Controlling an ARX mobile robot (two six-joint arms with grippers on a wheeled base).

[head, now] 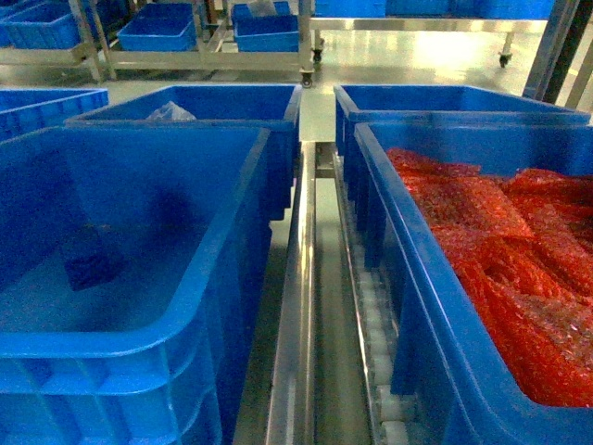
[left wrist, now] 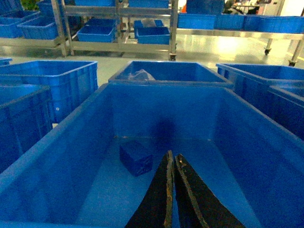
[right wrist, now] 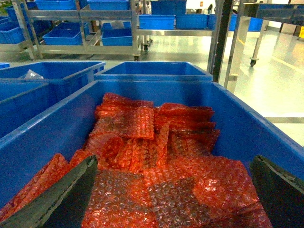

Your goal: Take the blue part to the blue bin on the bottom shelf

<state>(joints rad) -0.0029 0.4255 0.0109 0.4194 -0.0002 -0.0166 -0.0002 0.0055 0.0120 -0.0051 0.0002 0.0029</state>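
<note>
Seeing the blue part (left wrist: 135, 158) lying, apparently loose, in the blue bin (left wrist: 57, 161); my left gripper (left wrist: 172, 164) is closed empty, right gripper (right wrist: 171, 190) spread wide.

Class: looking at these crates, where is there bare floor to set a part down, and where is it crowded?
The blue bin has bare floor all around the blue part, towards every wall. The crate on the right is crowded, its floor covered by red bubble-wrap packets.
</note>
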